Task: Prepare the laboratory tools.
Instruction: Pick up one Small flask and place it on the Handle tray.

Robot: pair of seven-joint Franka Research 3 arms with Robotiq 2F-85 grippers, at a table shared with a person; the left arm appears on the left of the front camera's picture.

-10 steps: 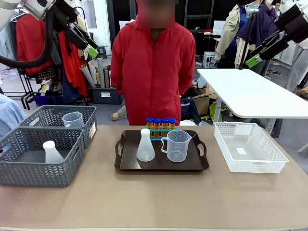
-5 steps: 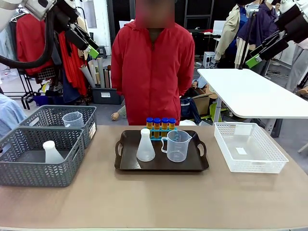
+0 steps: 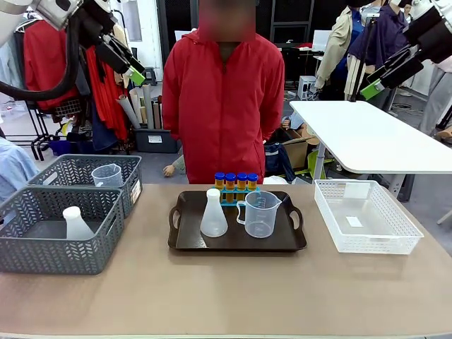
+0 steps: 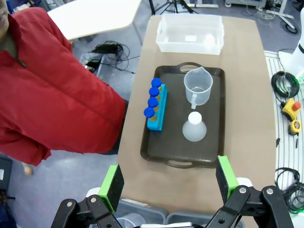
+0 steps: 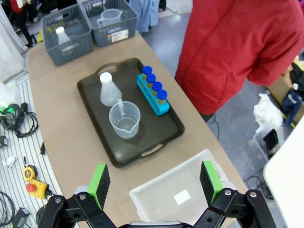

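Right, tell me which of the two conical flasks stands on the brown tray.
The flask at the tray's left, beside the measuring beaker. The other flask sits inside the near grey basket, off the tray.

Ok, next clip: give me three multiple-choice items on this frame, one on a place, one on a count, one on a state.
1. Where does the conical flask nearest the measuring beaker stand?
A. in the white basket
B. on the brown tray
C. on the bare table

2. How many blue-capped tubes are in the rack?
A. two
B. four
C. six

3. How is the left gripper?
A. open, holding nothing
B. shut on a tube
C. shut on the beaker

Answers: 1 B, it stands on the tray left of the beaker; 2 B, four blue caps in a row; 3 A, its green pads stand wide apart above the table.
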